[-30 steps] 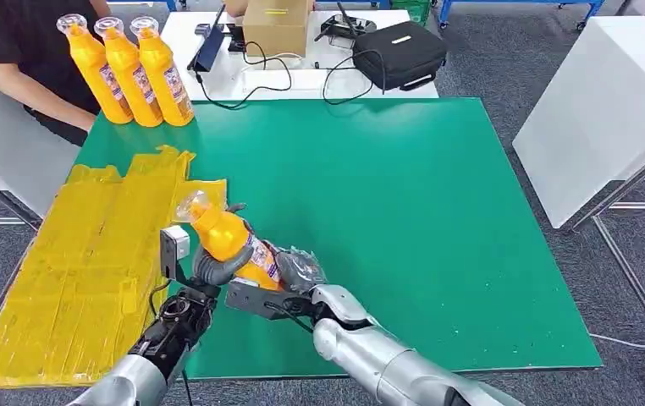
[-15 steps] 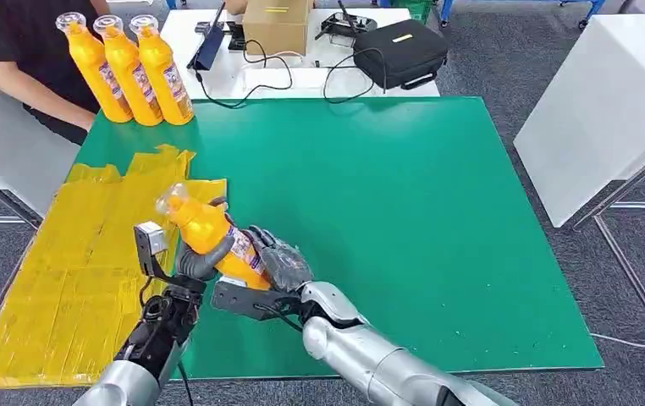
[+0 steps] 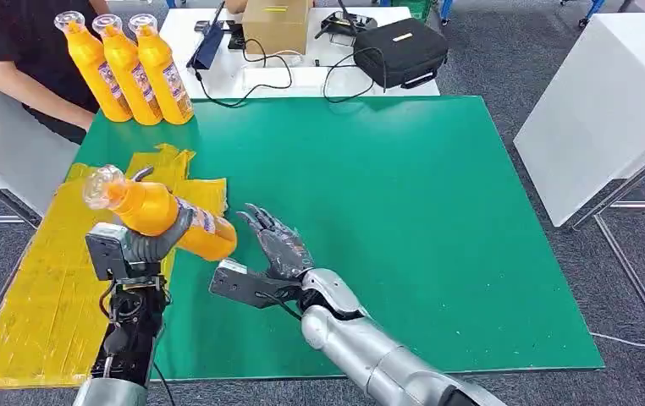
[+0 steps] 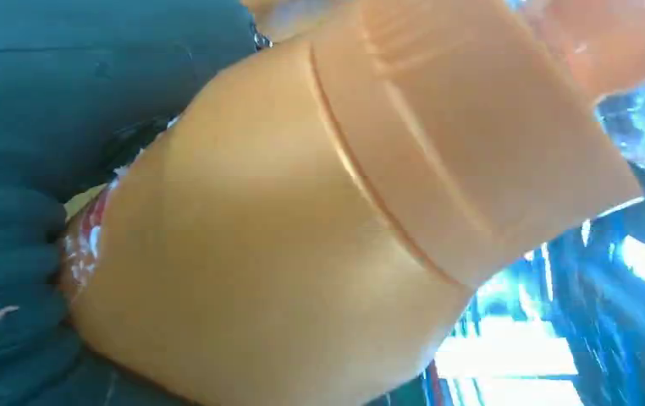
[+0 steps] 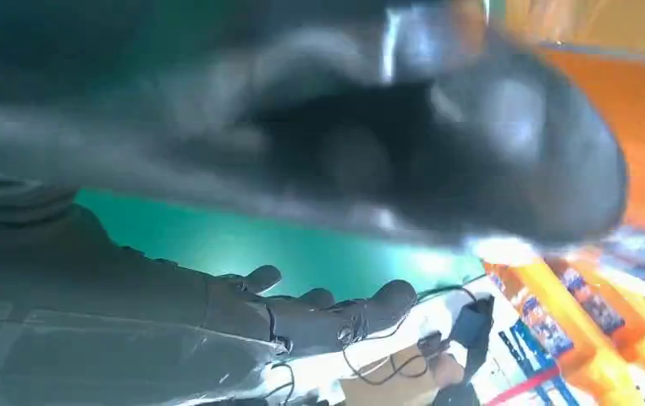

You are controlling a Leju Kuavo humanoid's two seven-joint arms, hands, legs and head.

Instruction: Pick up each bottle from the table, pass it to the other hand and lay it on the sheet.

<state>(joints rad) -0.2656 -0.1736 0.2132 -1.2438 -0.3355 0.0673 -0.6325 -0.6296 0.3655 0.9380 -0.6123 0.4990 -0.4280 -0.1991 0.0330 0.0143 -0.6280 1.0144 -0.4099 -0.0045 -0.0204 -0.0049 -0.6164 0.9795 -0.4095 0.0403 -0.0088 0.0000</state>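
The left hand (image 3: pixel 160 235) grips an orange bottle (image 3: pixel 160 218) round its mid-body, tilted near flat, cap twd 10 o'clock, base twd 4 o'clock. The bottle hangs over the edge where the yellow sheet (image 3: pixel 44 279) meets the green table (image 3: pixel 404 220). The right hand (image 3: pixel 275 245) sits just beside the bottle's base at 3 o'clock, fingers spread, palm bare, holding nothing.

Handling, by guess: rigid plastic, full of liquid so fairly heavy, smooth & prob. slippery; the weight sits twd the base. Best hold is the waist at the label band, as now; the clear cap looks too narrow.

Label has blue/red print, too small to read; the left wrist view is blurred orange, no text legible.

Three more bottles (image 3: pixel 129 63) stand at 11 o'clock, touching in a row.
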